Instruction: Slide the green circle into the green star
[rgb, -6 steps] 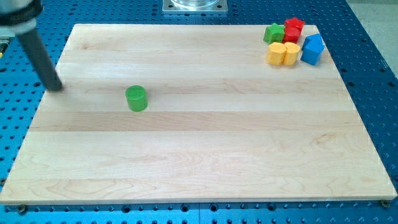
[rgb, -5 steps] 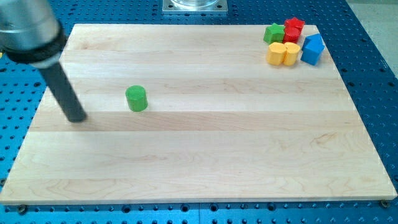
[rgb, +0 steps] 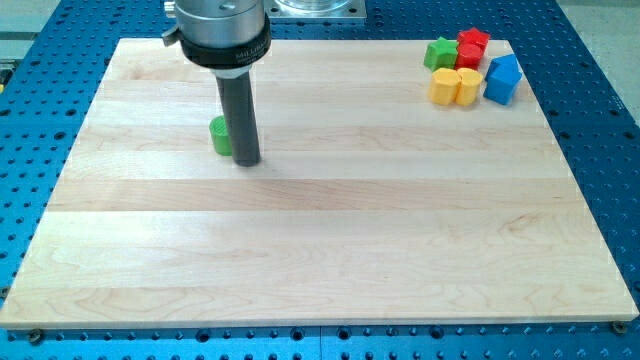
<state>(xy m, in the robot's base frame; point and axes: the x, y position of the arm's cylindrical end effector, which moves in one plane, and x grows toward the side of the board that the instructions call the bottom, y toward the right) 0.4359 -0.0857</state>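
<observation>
The green circle (rgb: 219, 136), a small green cylinder, sits on the left half of the wooden board (rgb: 320, 250). My tip (rgb: 247, 160) rests on the board just right of it and slightly toward the view's bottom, and the dark rod hides the circle's right side. I cannot tell whether they touch. The green star (rgb: 440, 53) lies far off at the view's top right, at the left end of a cluster of blocks.
Beside the green star are two red blocks (rgb: 472, 47), two yellow blocks (rgb: 444, 87) (rgb: 468, 86) and a blue block (rgb: 502, 79). A metal mount (rgb: 312, 8) stands at the board's top edge. Blue perforated table surrounds the board.
My tip has swept from the board's left edge rightward to the right side of the green circle. The circle has shifted a little toward the view's top.
</observation>
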